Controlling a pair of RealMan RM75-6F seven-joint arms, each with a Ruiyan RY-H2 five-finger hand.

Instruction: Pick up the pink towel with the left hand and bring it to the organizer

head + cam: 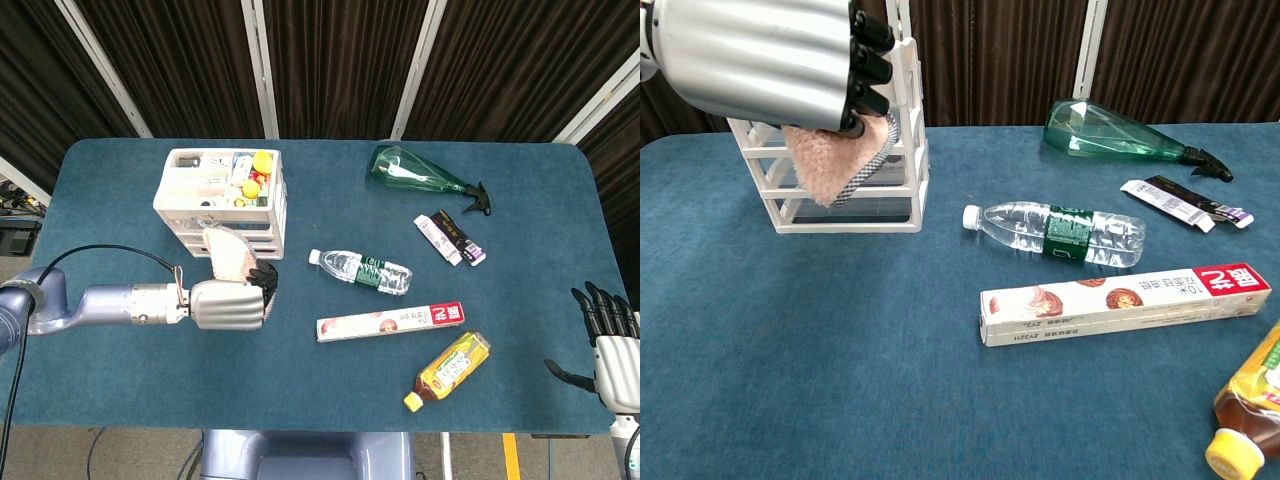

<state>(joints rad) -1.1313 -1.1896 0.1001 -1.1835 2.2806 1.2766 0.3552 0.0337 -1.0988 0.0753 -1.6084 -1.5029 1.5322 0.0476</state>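
Note:
My left hand [232, 302] grips the pink towel [228, 256] above the table, just in front of the white drawer organizer [222, 203]. In the chest view the left hand [765, 62] fills the upper left and the towel [832, 163] hangs below its fingers, in front of the organizer [908, 130]. The towel has a dark checked edge. My right hand [610, 335] is held above the table's front right corner with fingers spread and nothing in it.
A clear water bottle [362, 270], a long red-and-white box [390, 322] and a yellow tea bottle [452, 370] lie right of the left hand. A green spray bottle [422, 177] and two sachets [450, 238] lie at the back right. Small items fill the organizer's top tray.

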